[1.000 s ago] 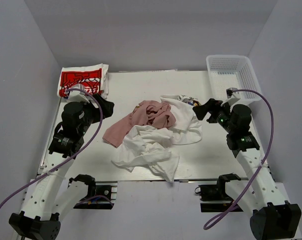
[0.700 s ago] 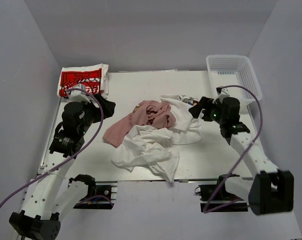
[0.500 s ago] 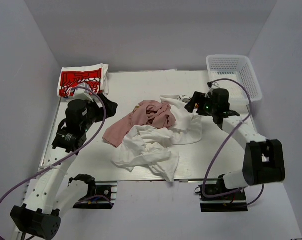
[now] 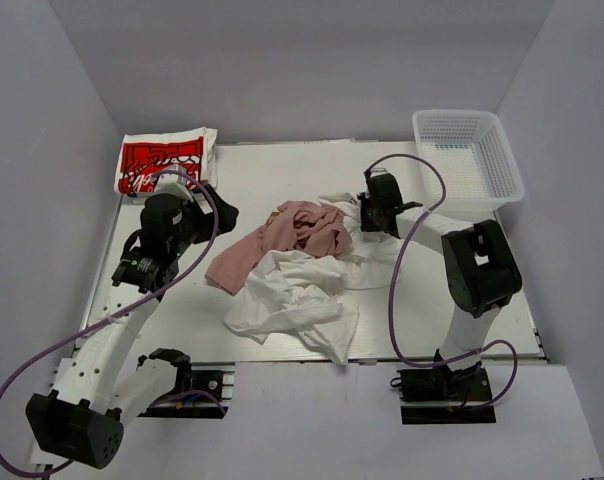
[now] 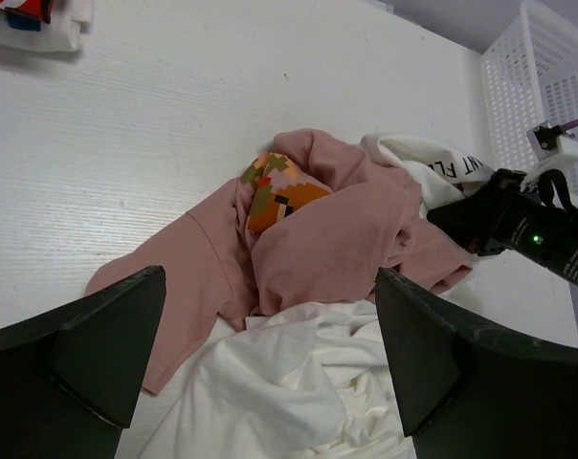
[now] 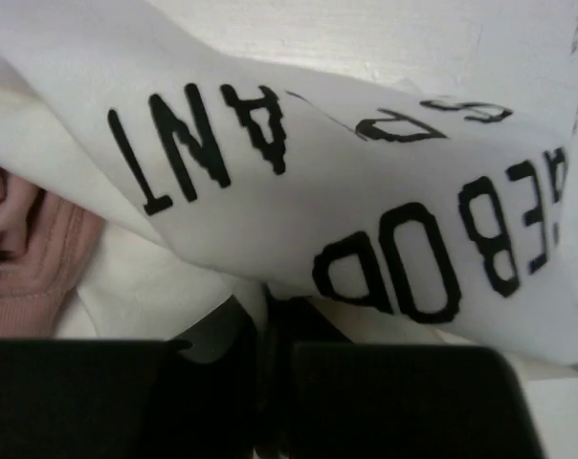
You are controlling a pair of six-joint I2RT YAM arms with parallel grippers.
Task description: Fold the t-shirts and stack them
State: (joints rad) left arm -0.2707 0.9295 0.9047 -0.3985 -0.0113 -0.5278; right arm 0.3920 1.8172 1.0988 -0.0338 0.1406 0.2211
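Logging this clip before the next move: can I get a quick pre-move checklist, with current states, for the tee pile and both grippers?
1. Is the left gripper open: ok, fingers spread wide, aimed at the pink tee.
2. Has the right gripper got the lettered white tee: cannot tell; fingertips sit close together at its edge.
3. Tees separated: not ok; pink, lettered and plain white tee overlap.
4. Stack started: ok, folded red-print tee at the far-left corner.
5. Arms apart from the mesh basket: ok.
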